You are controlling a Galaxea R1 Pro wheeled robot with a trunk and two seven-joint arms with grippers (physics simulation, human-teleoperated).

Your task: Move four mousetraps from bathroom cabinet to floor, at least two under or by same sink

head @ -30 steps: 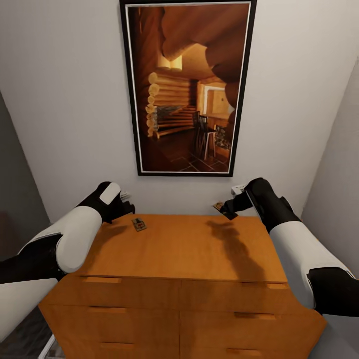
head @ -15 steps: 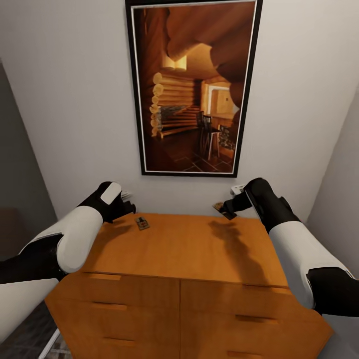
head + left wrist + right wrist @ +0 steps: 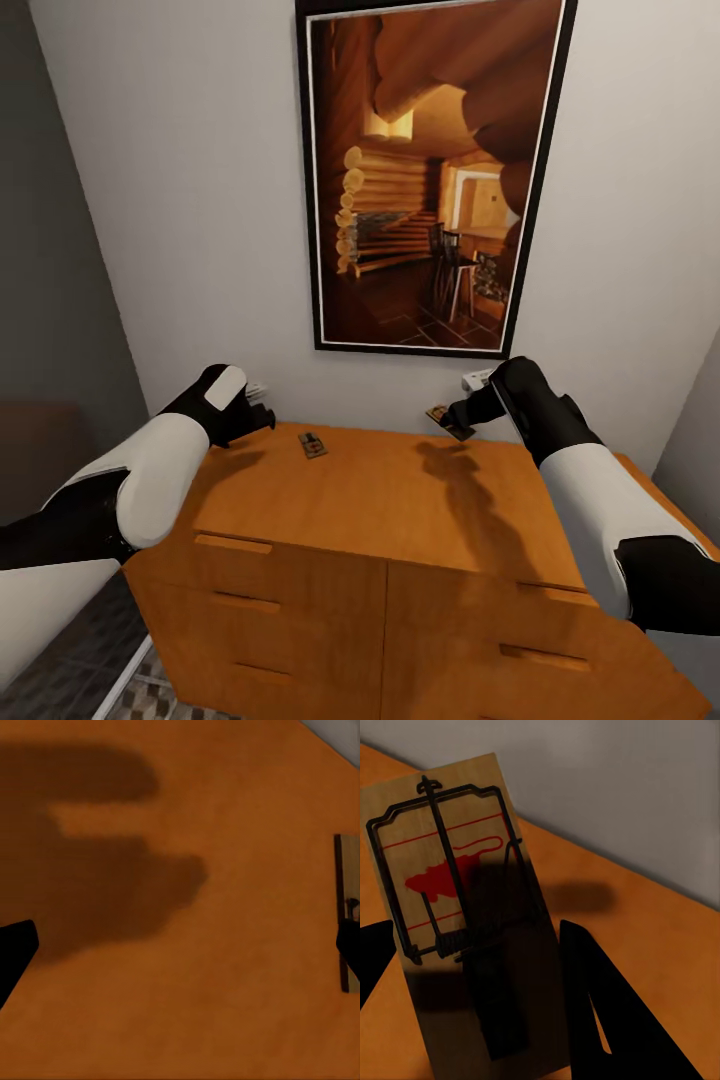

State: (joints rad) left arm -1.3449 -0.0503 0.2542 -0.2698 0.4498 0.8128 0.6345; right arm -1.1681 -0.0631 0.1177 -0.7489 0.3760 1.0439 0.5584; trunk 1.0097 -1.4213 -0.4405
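A: What sits nearest the robot?
B: The cabinet (image 3: 380,520), its drawer fronts facing the robot and its flat orange-brown top stretching back to the wall.

A: And the left gripper (image 3: 258,412)?
B: It hangs over the top's rear left part. In the left wrist view its fingertips (image 3: 15,952) stand wide apart with bare wood between them, grasping nothing. A mousetrap (image 3: 313,444) lies flat on the top just beside that gripper, toward the middle; the left wrist view catches its edge (image 3: 346,907) beside one fingertip.

A: The right gripper (image 3: 452,420)?
B: Near the back edge, above the top. A second mousetrap (image 3: 465,930) lies in the gripper's grasp, one dark finger (image 3: 499,967) at each side edge of the board.

A: Farthest back?
B: A framed picture (image 3: 430,180) of a log interior hanging on the pale wall.
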